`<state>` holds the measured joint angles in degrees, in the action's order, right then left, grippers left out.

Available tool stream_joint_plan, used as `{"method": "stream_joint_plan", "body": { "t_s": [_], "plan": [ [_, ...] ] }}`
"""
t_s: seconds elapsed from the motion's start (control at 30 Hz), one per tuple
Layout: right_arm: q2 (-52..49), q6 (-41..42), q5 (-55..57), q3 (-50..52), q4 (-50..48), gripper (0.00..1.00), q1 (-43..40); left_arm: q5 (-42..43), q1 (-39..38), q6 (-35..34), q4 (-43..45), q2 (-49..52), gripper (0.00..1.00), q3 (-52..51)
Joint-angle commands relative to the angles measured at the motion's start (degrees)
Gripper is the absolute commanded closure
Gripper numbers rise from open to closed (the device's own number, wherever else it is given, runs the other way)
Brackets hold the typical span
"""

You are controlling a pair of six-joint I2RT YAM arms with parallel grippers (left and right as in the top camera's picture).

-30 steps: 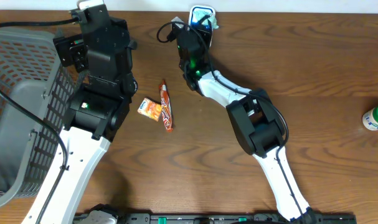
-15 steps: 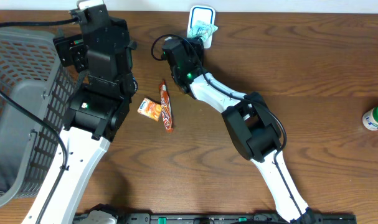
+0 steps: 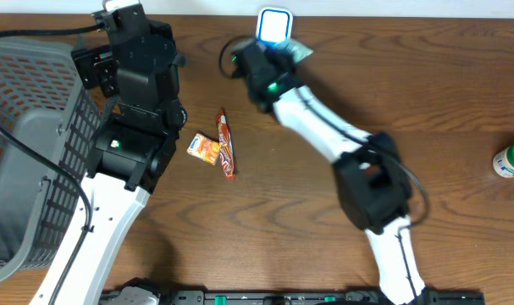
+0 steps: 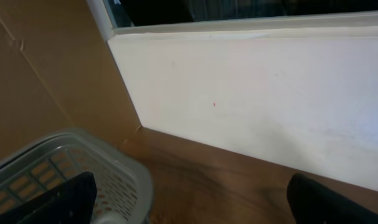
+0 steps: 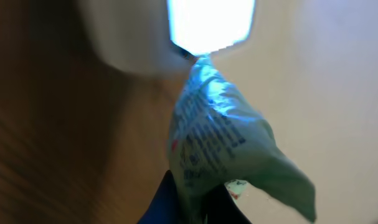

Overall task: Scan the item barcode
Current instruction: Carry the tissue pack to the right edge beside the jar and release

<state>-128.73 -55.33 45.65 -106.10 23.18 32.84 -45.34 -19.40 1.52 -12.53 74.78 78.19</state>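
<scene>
While by scanner (image 3: 274,24), packet (image 5: 220,143); basket (image 3: 28,127), bottle (image 3: 512,159) apart.

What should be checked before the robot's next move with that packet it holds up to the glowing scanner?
1. Right hand shut on the green packet: ok.
2. Packet in front of the scanner, close to its lit window: ok.
3. Barcode turned toward the window: cannot tell.
4. Left hand open, empty, off by the basket: ok.
5. Scan registered: cannot tell.
</scene>
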Motion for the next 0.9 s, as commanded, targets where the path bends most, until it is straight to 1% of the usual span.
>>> {"method": "stream_joint_plan", "body": {
  "t_s": [0.0,0.17,0.27,0.37,0.47,0.63,0.73,0.77,0.8,0.83,0.87],
  "plan": [
    [9.5,10.6,0.8,-0.2,4.1,0.99,-6.7,-0.3,0.1,-0.1,0.4,-2.1,0.02,-0.3],
    [11.5,23.1,0.3,-0.2,15.4,0.99,-17.7,-0.3,0.1,-0.1,0.4,-3.5,0.02,-0.3],
    [10.5,31.3,-4.5,0.5,22.4,0.99,-26.3,-0.3,0.1,-0.1,0.4,-3.8,0.02,-0.3],
    [9.4,36.5,-7.8,1.4,25.7,0.99,-33.4,-0.1,0.1,-0.1,-0.1,-3.7,0.02,-0.3],
    [8.0,38.6,-8.3,3.0,26.7,0.99,-39.6,-0.1,0.0,-0.3,-0.7,-3.7,0.02,-0.3],
    [7.6,38.6,-8.2,7.5,25.9,0.99,-47.4,-0.1,0.0,-0.3,-0.7,-3.7,0.02,-0.3],
    [7.6,38.6,-7.3,10.3,24.3,0.97,-51.2,-0.1,0.0,-0.4,-1.2,-3.7,0.02,-0.3],
    [7.6,38.6,-6.6,11.3,23.6,0.96,-52.2,-0.1,0.0,-1.0,-1.5,-3.7,0.02,-0.3],
    [7.6,38.6,-6.1,12.2,23.0,0.92,-53.2,-0.1,0.0,-2.2,-1.8,-3.7,0.02,-0.3],
    [7.6,38.6,-5.9,12.7,22.7,0.83,-53.9,-0.1,0.0,-3.7,-2.0,-3.6,0.02,-0.3],
    [7.6,39.1,-6.0,13.2,22.7,0.65,-54.5,-0.1,0.0,-5.3,-2.3,-3.6,0.02,-0.3]
  ]
}}
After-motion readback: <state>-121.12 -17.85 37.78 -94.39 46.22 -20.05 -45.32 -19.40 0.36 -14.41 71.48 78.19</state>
